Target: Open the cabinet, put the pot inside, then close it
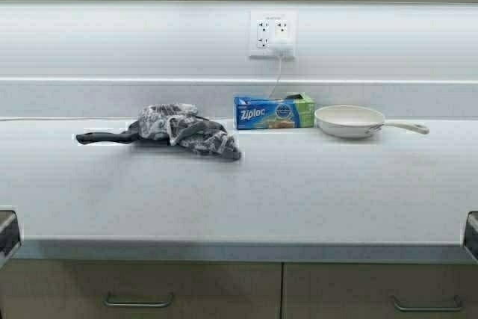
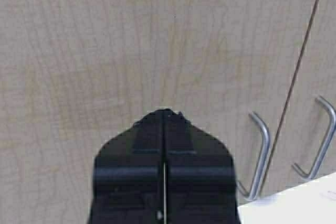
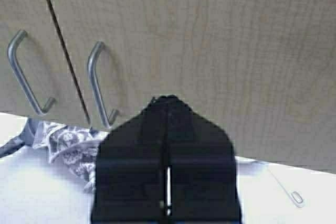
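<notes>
Both the left gripper (image 2: 164,116) and the right gripper (image 3: 167,102), fingers pressed together, are facing the cabinet (image 2: 157,40); its upright bar handles (image 3: 100,85) are lying beside the door seam, seemingly nearer the right gripper.

My high camera looks down at the countertop (image 1: 239,184); both wrist cameras face the cabinet (image 2: 157,40) doors closely.

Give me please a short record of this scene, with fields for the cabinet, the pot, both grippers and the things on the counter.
cabinet: doors closed, bar handles untouched
pot: the cream pan on the counter
left gripper: shut, empty, facing the left door
right gripper: shut, empty, facing the right door
counter: long-handled black pan under grey cloth, Ziploc box, cream frying pan
wall: outlet with plugged charger
</notes>
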Motion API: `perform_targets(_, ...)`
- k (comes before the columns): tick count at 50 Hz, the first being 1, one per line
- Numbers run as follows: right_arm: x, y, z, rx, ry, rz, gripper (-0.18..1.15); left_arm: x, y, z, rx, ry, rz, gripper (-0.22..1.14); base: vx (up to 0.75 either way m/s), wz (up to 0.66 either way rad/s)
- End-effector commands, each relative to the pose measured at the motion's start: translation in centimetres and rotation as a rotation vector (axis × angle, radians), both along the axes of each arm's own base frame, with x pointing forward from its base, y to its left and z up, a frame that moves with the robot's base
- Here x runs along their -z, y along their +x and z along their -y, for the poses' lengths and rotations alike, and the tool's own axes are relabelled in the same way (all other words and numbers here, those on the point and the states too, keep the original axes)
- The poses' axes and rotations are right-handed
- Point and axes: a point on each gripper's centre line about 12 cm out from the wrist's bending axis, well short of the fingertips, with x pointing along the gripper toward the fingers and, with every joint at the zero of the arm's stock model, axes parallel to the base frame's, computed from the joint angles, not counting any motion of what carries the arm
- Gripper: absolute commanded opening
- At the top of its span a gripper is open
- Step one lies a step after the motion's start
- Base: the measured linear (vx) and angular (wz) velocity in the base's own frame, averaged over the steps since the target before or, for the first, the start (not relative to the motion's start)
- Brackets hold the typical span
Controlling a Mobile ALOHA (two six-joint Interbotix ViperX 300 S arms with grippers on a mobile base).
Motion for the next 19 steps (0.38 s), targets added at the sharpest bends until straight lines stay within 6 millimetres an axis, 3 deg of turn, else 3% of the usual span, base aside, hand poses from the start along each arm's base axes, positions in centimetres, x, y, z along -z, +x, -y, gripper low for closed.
perform_targets(1,-1.08,-0.45,0.01,-0.004,0.006,0.035,0.07,-1.26,-0.53,-0.24,-0.002,-0.013,0.032,0.04,0.0,0.0)
perform_targets(19,-1.14,-0.48,0.09,-0.002,0.004,0.037,0.07,-1.07,-0.44,-0.2,-0.002,-0.011,0.028,0.04,0.0,0.0)
